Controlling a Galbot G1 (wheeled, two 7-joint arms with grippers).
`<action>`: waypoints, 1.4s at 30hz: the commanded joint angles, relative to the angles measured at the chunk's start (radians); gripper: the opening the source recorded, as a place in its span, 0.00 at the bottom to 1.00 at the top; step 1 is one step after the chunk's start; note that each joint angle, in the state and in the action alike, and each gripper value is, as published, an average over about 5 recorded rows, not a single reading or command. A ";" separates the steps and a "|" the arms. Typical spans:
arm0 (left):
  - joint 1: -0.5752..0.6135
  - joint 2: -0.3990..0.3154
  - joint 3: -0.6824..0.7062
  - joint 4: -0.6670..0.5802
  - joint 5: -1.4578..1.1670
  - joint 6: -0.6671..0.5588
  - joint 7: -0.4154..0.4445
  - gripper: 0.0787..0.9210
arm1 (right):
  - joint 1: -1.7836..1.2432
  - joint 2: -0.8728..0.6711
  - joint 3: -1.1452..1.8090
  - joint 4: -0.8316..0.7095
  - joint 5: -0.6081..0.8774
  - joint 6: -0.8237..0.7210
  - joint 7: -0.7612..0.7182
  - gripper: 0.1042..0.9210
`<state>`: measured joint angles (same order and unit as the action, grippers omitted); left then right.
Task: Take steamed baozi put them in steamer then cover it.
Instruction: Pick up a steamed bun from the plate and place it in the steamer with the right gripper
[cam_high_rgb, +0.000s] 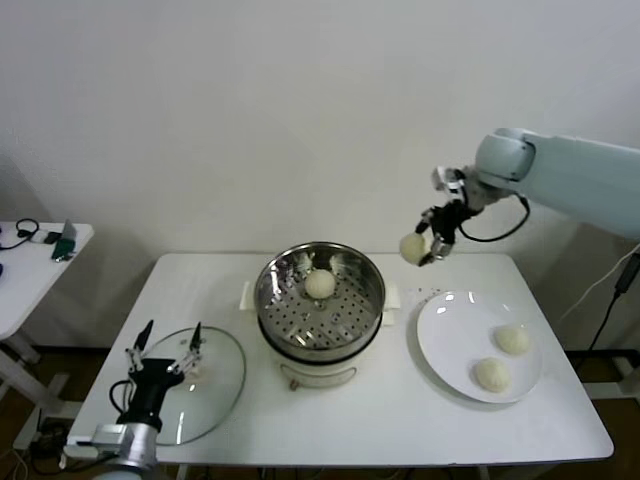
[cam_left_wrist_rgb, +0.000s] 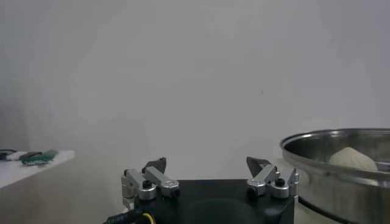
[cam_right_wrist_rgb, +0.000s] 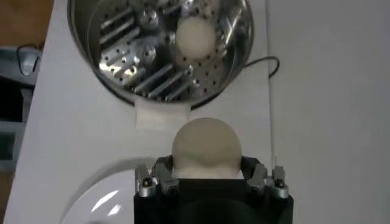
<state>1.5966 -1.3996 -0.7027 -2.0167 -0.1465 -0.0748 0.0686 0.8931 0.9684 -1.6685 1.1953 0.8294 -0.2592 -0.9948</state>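
Right tool (cam_right_wrist_rgb: 206, 176) fingertips behind baozi (cam_right_wrist_rgb: 205, 148)

Baozi (cam_high_rgb: 320, 284) in steamer (cam_high_rgb: 272, 300); cover (cam_high_rgb: 222, 385) off.

No readable text, labels, brands or nos. anywhere in the head or wrist views. The steamer (cam_high_rgb: 320, 300), white plate (cam_high_rgb: 445, 345) and glass cover (cam_high_rgb: 215, 390) show plain surfaces w/ no markings that can be made out. Small items on the side table (cam_high_rgb: 40, 262) are too small to tell if they carry any print.
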 joint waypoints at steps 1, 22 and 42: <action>0.004 0.013 0.011 0.001 0.005 0.001 -0.009 0.88 | 0.100 0.174 -0.049 0.017 0.177 -0.044 0.037 0.73; -0.005 0.016 0.014 -0.001 0.000 0.011 -0.009 0.88 | -0.143 0.410 -0.008 -0.013 0.127 -0.109 0.116 0.73; -0.015 0.025 -0.001 0.013 0.000 0.014 -0.008 0.88 | -0.260 0.524 -0.017 -0.172 0.088 -0.089 0.114 0.74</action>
<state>1.5835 -1.3762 -0.7025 -2.0050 -0.1460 -0.0616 0.0608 0.6639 1.4569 -1.6846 1.0747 0.9226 -0.3520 -0.8827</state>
